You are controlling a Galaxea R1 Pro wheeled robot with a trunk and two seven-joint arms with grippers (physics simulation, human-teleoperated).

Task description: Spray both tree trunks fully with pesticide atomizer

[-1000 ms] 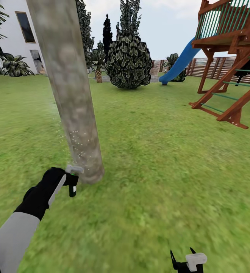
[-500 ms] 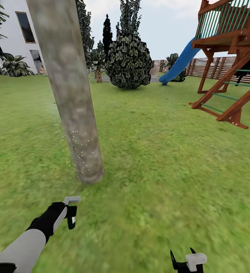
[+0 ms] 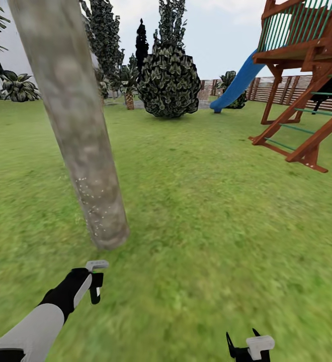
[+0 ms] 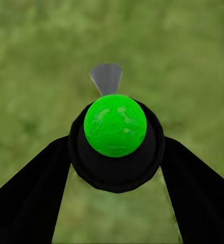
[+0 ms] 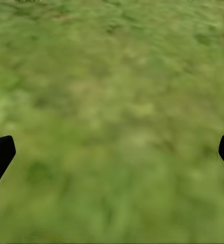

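A thick beige-grey tree trunk [image 3: 78, 136] leans up from the grass [image 3: 196, 211] at the left of the head view. Whitish specks of pesticide [image 3: 93, 211] dot its lower part. My left gripper [image 3: 91, 282] is shut on the pesticide atomizer [image 3: 96, 265], held low over the grass a short way in front of the trunk's base, its grey head towards the trunk. In the left wrist view the atomizer [image 4: 115, 127] shows a bright green ball on a black round body, clamped in my left gripper [image 4: 117, 152]. My right gripper [image 3: 244, 347] hangs open over grass [image 5: 112, 101].
A wooden play tower [image 3: 307, 75] with a blue slide [image 3: 236, 83] stands at the right. A bushy dark green tree [image 3: 170, 75] and a taller one [image 3: 103, 40] stand far ahead, before a slat fence [image 3: 286, 88]. Open lawn lies between.
My left arm pulled the atomizer back from the trunk's base towards me. Then the camera moved, so the trunk now sits further left in the picture. The right gripper has not moved.
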